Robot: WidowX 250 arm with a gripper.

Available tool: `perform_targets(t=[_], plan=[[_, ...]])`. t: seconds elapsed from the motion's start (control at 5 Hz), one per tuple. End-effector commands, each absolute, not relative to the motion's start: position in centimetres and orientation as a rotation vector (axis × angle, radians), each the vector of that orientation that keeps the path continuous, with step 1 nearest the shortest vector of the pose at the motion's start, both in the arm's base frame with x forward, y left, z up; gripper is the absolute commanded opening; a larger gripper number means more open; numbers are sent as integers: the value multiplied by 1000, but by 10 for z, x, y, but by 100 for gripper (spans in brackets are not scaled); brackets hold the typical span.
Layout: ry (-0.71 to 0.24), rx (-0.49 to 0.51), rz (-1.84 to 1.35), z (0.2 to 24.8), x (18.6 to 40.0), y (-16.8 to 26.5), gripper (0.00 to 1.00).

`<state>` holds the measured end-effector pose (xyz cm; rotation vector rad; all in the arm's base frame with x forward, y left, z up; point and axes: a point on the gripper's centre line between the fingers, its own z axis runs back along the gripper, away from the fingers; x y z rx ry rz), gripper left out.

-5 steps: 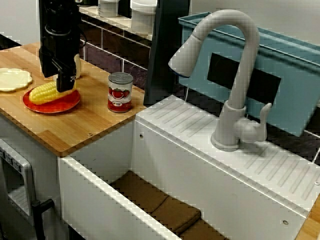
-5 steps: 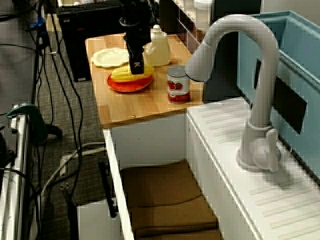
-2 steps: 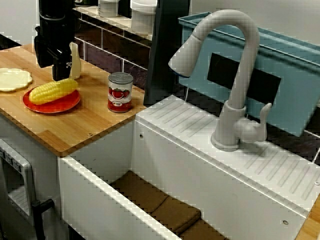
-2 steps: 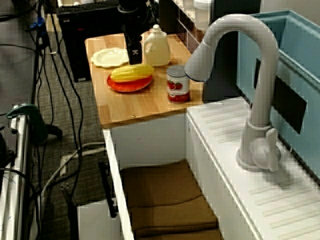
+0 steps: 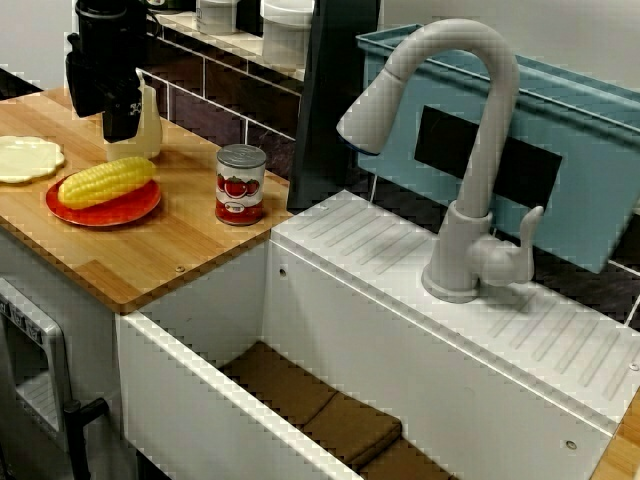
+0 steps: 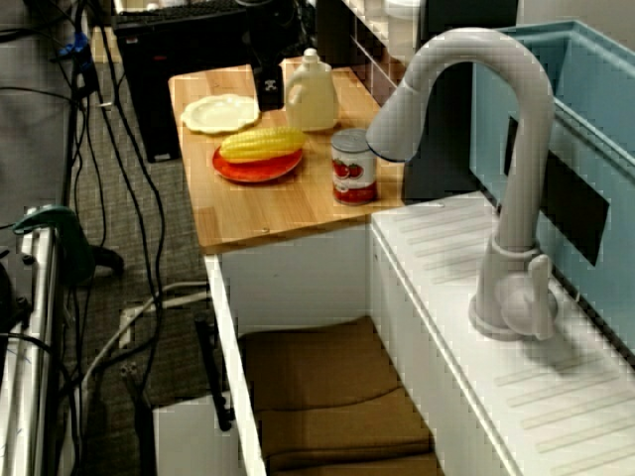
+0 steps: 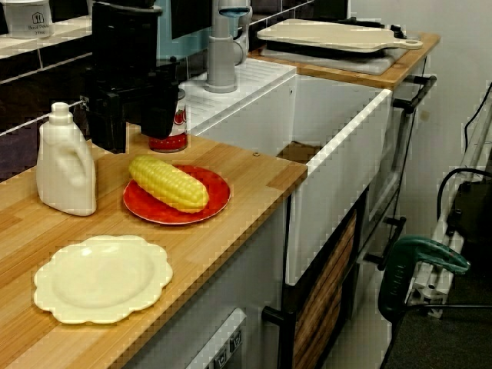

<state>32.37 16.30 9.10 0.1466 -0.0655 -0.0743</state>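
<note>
**A:** Where does the hand [image 7: 138, 123] stand?

**B:** Over the back of the table [image 5: 170, 250], its two black fingers spread wide with nothing between them. The view from the table's end shows the gap plainly. It hangs clear of everything, above the spot between the white bottle [image 7: 65, 165] and the corn cob [image 7: 169, 183].

**A:** And the cob?

**B:** It lies aslant on the red plate [image 7: 215, 201], nearer the table's front edge. The tomato can [image 5: 240, 185] is just past the plate toward the sink [image 5: 200, 340]. A pale scalloped plate [image 7: 100, 278] sits on the other side.

**A:** What worries you?

**B:** The bottle first. It is tall, upright and just beside the red plate, and one finger hangs close by its shoulder. I judge that a descent drifting slightly that way clips it and tips it onto the cob or plate.

**A:** And the cob itself?

**B:** It is round and bumpy with kernels. If the fingers close on it off-centre, I expect it to roll or squirt out over the shallow rim. A sideways push could also skid the plate across the wood into the can.

**A:** Anything you can't judge?

**B:** How high the hand sits. In the view across the sink it overlaps the bottle, so depth there is hard to read.
</note>
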Motion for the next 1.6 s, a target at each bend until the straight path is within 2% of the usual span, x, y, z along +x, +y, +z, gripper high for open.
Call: perform_targets(t=[0.0,0.4,1.0,1.4], plan=[[-171,241,-107,130,334,175,100],[-175,316,-190,126,336,180,100],[-161,298,-140,135,349,194,100],[-121,262,-58,127,359,201,100]])
